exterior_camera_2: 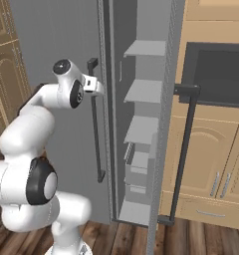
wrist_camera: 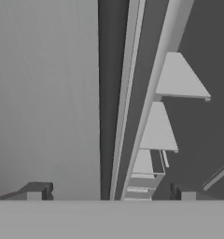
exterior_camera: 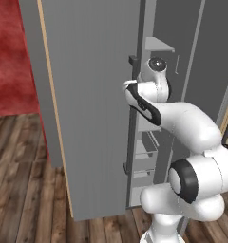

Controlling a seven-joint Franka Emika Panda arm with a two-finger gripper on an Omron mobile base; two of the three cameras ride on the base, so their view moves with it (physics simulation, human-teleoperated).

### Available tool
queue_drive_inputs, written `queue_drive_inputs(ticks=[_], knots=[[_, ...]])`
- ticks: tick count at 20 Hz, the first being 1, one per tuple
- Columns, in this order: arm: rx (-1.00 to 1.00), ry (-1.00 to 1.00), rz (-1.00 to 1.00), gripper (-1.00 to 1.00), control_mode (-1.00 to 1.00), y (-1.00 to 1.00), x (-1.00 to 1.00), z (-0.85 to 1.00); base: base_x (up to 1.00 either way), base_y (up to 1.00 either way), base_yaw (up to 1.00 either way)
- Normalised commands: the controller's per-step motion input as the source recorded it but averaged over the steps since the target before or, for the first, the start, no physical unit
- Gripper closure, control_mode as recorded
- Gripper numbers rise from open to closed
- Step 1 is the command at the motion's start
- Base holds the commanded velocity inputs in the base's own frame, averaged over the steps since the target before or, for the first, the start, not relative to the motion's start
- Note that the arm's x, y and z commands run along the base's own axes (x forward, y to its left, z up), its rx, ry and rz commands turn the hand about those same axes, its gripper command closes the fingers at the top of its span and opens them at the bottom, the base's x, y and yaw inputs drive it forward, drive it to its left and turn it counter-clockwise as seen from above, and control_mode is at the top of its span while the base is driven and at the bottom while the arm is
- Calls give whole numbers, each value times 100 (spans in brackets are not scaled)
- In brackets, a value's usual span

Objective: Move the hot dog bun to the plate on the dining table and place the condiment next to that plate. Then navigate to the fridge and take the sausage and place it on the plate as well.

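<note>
I face the tall grey fridge (exterior_camera: 92, 95), whose right door stands open onto pale grey shelves (exterior_camera_2: 144, 89) and drawers (exterior_camera_2: 139, 172). My gripper (wrist_camera: 110, 191) is open, its fingertips (wrist_camera: 37, 190) spread wide with nothing between them. It points into the gap between the left door's edge (wrist_camera: 128, 93) and the shelves. In the right base view my hand (exterior_camera_2: 94, 84) hovers beside the top of the left door's long bar handle (exterior_camera_2: 95, 129). No sausage is visible on the shelves in view. The hot dog bun, plate, condiment and dining table are out of view.
The fridge's right door (exterior_camera_2: 166, 124) swings out toward me, its dark bar handle (exterior_camera_2: 185, 149) in front of tan wood cabinets (exterior_camera_2: 211, 164) and a dark oven panel (exterior_camera_2: 216, 74). A red wall (exterior_camera: 11, 57) and wood floor (exterior_camera: 25, 190) lie to the left.
</note>
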Motion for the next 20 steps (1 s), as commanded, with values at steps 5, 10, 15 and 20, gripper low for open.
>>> queue_drive_inputs(ticks=[5,10,15,20], knots=[[0,0,0,-100,-100,0,58,-3,0,0,0],[0,0,-3,-100,-100,2,64,-10,0,0,0],[1,0,-3,-100,-100,4,57,-13,0,0,0],[0,0,-4,100,-100,7,52,-20,0,0,0]])
